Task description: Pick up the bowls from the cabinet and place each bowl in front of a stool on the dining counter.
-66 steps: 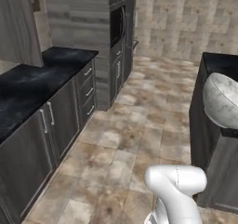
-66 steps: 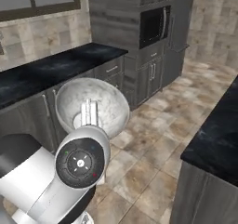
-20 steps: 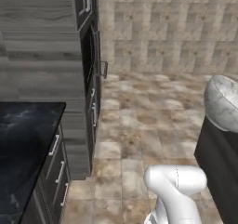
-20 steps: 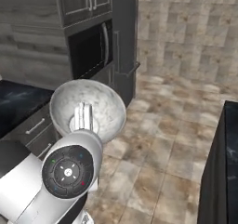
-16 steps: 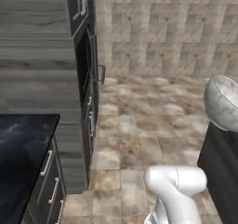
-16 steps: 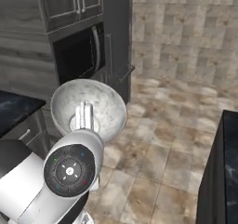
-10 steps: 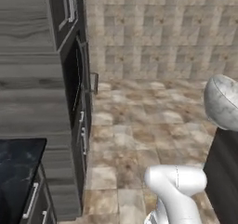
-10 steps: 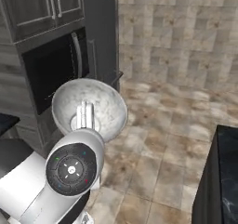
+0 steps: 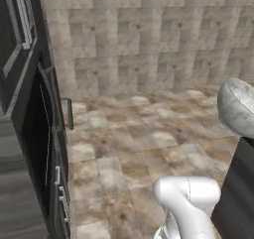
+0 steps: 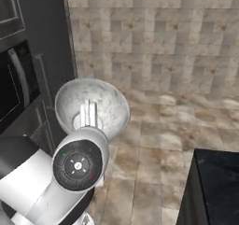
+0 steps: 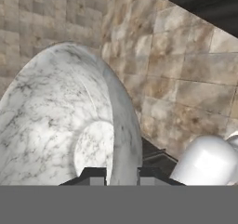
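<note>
A mottled grey-white marble bowl [image 10: 100, 105] is held tilted on its side above the floor, its hollow facing the right base camera. My gripper [image 10: 87, 108] is shut on its rim, one finger inside and one outside. In the hand view the bowl [image 11: 56, 121] curves up from my gripper [image 11: 122, 173], with the rim pinched between the dark fingertips [image 11: 94, 174]. In the left base view the bowl [image 9: 237, 108] sits at the right edge. A corner of the dining counter [image 10: 217, 177] shows at the lower right. The cabinet and the stools are out of view.
Tall dark cabinets with a built-in oven [image 9: 34, 134] stand along the left, also seen as cabinets [image 10: 23, 93]. A stone-tiled wall [image 9: 149, 34] lies ahead across open tiled floor [image 9: 134, 144]. The counter's dark side [image 9: 240, 193] is close on the right.
The whole scene has slid left in both base views, so the base has turned: the tall cabinets moved toward the left edge and the stone wall came ahead. The bowl stays in the gripper.
</note>
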You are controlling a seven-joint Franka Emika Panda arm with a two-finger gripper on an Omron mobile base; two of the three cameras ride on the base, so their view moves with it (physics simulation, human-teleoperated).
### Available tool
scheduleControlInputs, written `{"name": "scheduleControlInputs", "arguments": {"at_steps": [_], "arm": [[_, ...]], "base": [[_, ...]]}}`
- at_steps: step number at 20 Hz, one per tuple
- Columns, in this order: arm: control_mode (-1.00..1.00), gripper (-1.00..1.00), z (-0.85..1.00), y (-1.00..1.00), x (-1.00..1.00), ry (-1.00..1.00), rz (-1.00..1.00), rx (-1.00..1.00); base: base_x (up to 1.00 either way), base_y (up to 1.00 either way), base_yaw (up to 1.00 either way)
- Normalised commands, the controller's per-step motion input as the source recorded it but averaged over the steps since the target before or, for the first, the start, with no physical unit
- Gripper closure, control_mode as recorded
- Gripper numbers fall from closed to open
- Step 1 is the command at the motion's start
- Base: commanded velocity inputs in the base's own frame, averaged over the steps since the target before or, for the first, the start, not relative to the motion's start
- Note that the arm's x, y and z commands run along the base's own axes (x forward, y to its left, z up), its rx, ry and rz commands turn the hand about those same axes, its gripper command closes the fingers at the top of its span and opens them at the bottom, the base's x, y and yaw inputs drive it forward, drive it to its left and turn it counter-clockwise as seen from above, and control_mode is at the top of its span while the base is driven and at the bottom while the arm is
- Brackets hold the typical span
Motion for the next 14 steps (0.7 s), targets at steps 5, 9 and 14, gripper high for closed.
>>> {"name": "scheduleControlInputs", "arguments": {"at_steps": [5,9,14], "arm": [[1.0,1.0,0.0,0.0,0.0,0.0,0.0,0.0],[1.0,1.0,0.0,0.0,0.0,0.0,0.0,0.0],[1.0,1.0,0.0,0.0,0.0,0.0,0.0,0.0]], "base": [[1.0,-0.17,-0.48],[1.0,-0.04,-0.54],[1.0,0.0,-0.61]]}}
